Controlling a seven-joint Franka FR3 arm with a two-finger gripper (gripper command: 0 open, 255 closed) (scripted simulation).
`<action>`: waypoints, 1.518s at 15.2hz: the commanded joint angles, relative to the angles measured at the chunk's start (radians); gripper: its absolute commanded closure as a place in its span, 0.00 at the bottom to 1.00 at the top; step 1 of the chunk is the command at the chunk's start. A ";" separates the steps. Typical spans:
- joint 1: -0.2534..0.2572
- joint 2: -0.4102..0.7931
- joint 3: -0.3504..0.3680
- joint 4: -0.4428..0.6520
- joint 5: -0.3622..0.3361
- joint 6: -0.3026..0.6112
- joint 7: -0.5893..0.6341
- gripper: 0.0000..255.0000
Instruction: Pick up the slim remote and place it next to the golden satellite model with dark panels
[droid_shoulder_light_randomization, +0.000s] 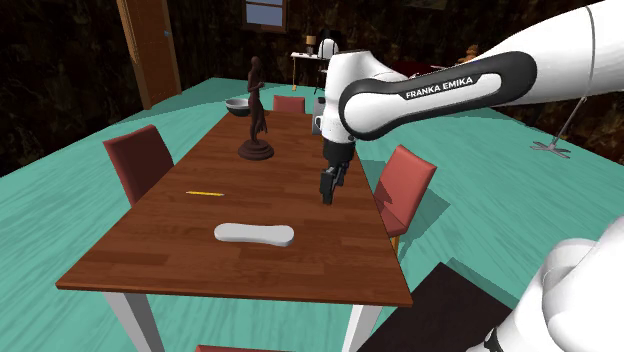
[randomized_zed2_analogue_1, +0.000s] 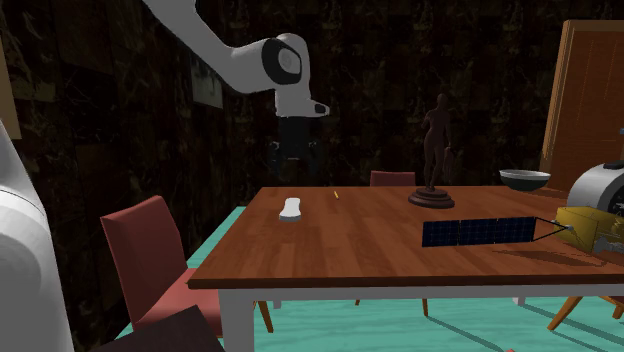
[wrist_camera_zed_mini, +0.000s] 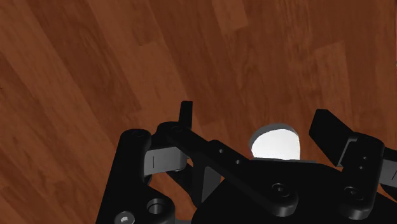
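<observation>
Remote (droid_shoulder_light_randomization: 254, 234) looked light, stiff and slippery, flat on the bench (droid_shoulder_light_randomization: 330, 262), best pinched across its narrow waist; end effector (droid_shoulder_light_randomization: 327, 192) hung wide open.

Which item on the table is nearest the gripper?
The flat white remote, roughly below the gripper; the yellow pencil, dark statuette and golden satellite model all lie farther along the table.

Wooden tabletop (droid_shoulder_light_randomization: 160, 255), pretty sparse: slim white remote (droid_shoulder_light_randomization: 254, 234), yellow pencil (droid_shoulder_light_randomization: 204, 193), dark figurine (droid_shoulder_light_randomization: 256, 110) and bowl (droid_shoulder_light_randomization: 238, 106), plus the golden satellite model (randomized_zed2_analogue_1: 590, 228) with its dark panel.
</observation>
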 joint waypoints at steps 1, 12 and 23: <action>0.011 0.066 0.012 0.047 -0.007 0.020 -0.018 0.00; 0.094 0.436 0.081 0.352 -0.084 0.085 -0.081 0.00; 0.142 0.617 0.094 0.468 -0.135 0.146 -0.100 0.00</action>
